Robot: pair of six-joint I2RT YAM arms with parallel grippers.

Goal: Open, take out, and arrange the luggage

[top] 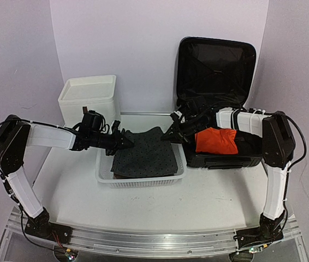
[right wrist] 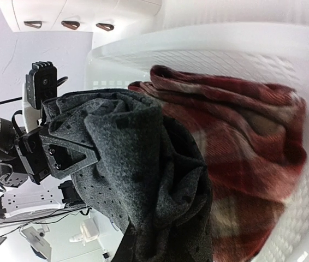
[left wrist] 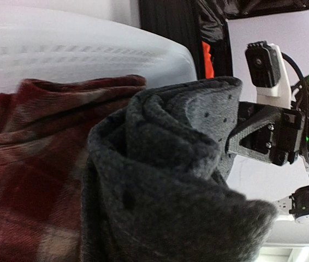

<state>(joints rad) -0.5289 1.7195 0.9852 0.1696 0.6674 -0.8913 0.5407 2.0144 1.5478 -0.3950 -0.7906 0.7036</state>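
Two pincers share one grey dotted cloth [top: 146,154]. My left pincer [top: 128,143] is clenched on one edge and my right pincer [top: 170,136] on the opposite edge, each wrist camera showing the other's fingers closed on the fabric. The cloth spans the gap between them, directly above a red plaid cloth [right wrist: 242,125] lying in the white perforated basket [top: 138,183] beneath both pincers.

The luggage [top: 214,65] stands open just behind and outboard of the right pincer. Its lid is upright against the back wall, and the lower shell lies flat on the table [top: 209,202] under my right forearm. An orange garment [top: 216,140] is in the shell, close to the right of the right pincer. A white three-drawer box [top: 86,98] sits behind the left pincer.

I judge the case stiff and bulky, heavy for these arms, its ribbed shell too slick and broad to pinch. Its casters are likely to let it roll if I shove it. The rim of the lower shell or the free edge of the lid looks like the only part thin enough to grip. What it holds is soft and light, and is best pinched at a raised fold and lifted clear of the rim
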